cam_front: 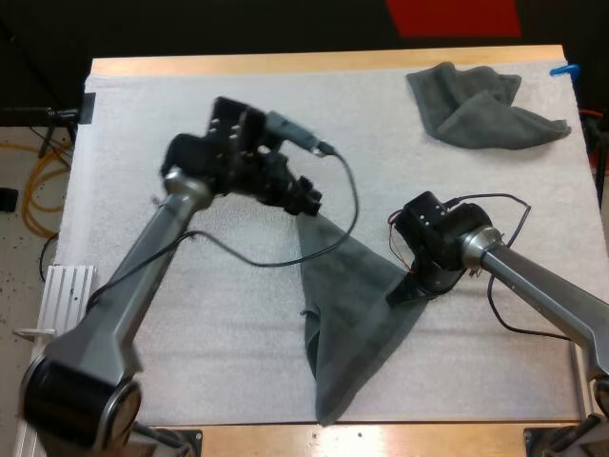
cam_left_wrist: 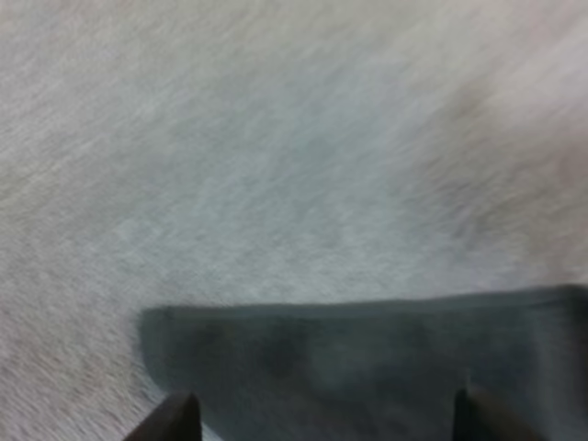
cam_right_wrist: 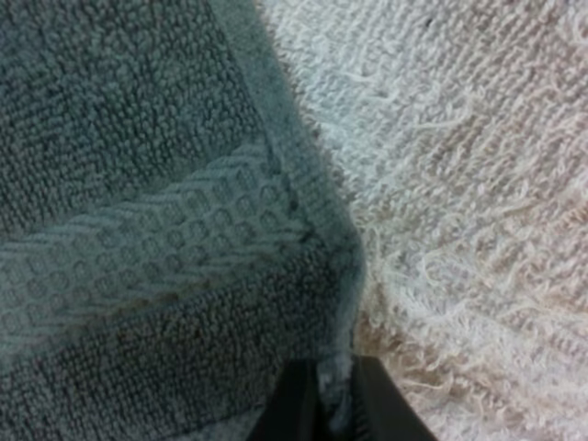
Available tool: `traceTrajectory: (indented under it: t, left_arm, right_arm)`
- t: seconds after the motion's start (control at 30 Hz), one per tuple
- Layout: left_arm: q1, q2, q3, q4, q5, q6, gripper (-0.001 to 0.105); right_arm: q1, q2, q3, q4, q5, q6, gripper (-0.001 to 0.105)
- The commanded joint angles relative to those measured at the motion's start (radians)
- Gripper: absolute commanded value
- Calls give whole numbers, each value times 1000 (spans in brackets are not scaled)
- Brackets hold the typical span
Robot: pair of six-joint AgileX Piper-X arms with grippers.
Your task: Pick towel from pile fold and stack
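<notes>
One thin hem of the towel (cam_front: 352, 305) is all the right end effector (cam_right_wrist: 333, 404) pinches, left end effector (cam_left_wrist: 326, 418) open, so tugging may free it.

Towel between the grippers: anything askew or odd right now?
Yes. The towel sits askew, drawn into a lopsided triangle between the left gripper and right gripper, one point trailing to the near edge of the mat. The right gripper pinches only its very edge.
</notes>
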Motion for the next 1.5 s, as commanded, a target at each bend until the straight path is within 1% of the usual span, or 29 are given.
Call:
traceTrajectory:
  t: [0.0, 0.13, 0.23, 0.5, 0.77, 0.87, 0.93, 1.0, 1.2, 1.3, 1.37, 1.47]
  left_arm:
    - [-10, 23, -26, 10, -49, 5, 56]
    - [-23, 112, -89, 57, -94, 28, 56]
    - [-23, 153, -100, 57, -129, 28, 56]
    - [-23, 262, -100, 52, -152, 28, 56]
    - [-47, 355, -100, 1, -155, 28, 56]
    - [-55, 391, -104, -11, -182, 28, 56]
    - [-58, 413, -114, -11, -222, 28, 54]
    - [-57, 424, -122, -13, -241, 28, 53]
    - [-57, 445, -126, -14, -241, 21, 53]
    - [-57, 455, -124, -6, -224, 21, 53]
    - [-57, 460, -124, -1, -211, 21, 51]
    - [-57, 462, -124, -2, -210, 16, 39]
  right_arm:
    - [1, -7, 0, 0, 1, -12, 0]
    - [1, -7, 0, 0, 1, -12, 0]
    - [1, -7, 0, 0, 1, -12, 0]
    - [1, -7, 0, 0, 1, -12, 0]
    - [1, -7, 0, 4, 1, -12, 0]
    - [1, -7, 0, 10, 1, -12, 0]
    - [1, -7, 0, 9, 1, -12, 0]
    - [1, -7, 0, 9, 1, -12, 0]
    - [1, -7, 0, 9, 1, -12, 0]
    - [1, -7, 0, 9, 1, -12, 0]
    - [1, -7, 0, 9, 1, -12, 0]
    - [1, -7, 0, 9, 1, -12, 0]
